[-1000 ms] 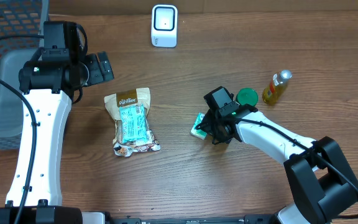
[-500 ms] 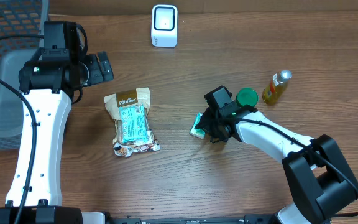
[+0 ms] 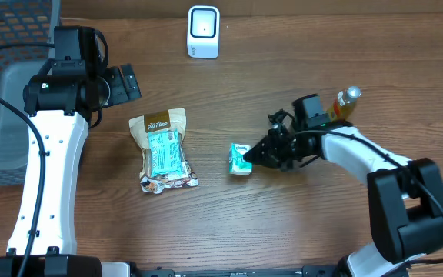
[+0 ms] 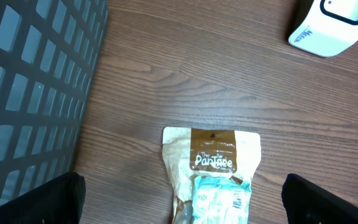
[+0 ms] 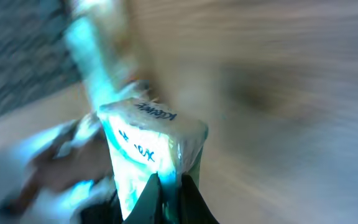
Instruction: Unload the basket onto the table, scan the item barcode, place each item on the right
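Packet point(image 3: 240, 160), pinched by one edge in the right gripper point(image 3: 258, 156), could slip or swing on the way to the scanner point(image 3: 204, 31) at 12 o'clock.

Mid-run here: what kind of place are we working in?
Probably a mock shop checkout on a lab bench: a white boxy barcode scanner stands at the far edge of the wood-grain table, a brown snack pouch lies on it, and a grey mesh basket sits at the left.
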Robot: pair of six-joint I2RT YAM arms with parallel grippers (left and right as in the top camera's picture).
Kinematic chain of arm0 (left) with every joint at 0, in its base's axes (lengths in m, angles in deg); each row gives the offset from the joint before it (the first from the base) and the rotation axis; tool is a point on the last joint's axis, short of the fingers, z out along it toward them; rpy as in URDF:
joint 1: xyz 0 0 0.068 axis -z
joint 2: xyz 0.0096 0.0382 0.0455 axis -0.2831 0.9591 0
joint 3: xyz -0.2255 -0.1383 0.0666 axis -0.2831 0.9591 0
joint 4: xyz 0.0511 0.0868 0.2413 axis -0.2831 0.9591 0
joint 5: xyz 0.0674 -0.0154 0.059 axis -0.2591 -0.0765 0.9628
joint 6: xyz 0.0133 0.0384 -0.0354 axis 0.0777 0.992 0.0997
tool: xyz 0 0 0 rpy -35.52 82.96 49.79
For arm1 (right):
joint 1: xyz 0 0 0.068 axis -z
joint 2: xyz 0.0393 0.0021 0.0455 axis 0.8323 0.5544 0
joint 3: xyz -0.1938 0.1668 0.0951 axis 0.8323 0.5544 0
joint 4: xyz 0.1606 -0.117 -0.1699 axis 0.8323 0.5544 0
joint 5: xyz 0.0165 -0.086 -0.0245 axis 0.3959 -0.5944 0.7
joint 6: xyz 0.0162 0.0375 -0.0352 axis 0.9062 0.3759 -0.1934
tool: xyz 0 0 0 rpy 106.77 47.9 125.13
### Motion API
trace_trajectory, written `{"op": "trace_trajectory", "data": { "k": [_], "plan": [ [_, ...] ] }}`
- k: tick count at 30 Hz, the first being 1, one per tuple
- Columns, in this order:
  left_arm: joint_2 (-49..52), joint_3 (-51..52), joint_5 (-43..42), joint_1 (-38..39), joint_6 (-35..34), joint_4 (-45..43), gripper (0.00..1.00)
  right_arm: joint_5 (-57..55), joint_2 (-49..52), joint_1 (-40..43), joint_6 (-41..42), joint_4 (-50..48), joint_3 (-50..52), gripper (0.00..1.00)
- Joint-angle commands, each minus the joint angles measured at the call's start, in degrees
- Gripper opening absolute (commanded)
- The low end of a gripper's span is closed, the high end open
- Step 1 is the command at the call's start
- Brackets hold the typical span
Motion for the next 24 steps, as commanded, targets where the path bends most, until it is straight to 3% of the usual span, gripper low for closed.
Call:
{"op": "trace_trajectory", "data": {
  "k": [1,12,24],
  "plan": [
    [0.15,-0.63,-0.28,0.07,1.05,-0.07,1.00,25.09,-4.94,0.63,-17.97,0.74,0.17,0.04],
    [0.15,-0.63,-0.28,0.07,1.05,-0.07,0.99,32.57,-20.44,0.74,-20.04,2.58,0.17,0.04],
    [0.15,-0.63,-0.28,0.07,1.05,-0.07,1.00,33.18,-36.26,2.25,-5.62,0.39,0.11,0.04]
  ]
}}
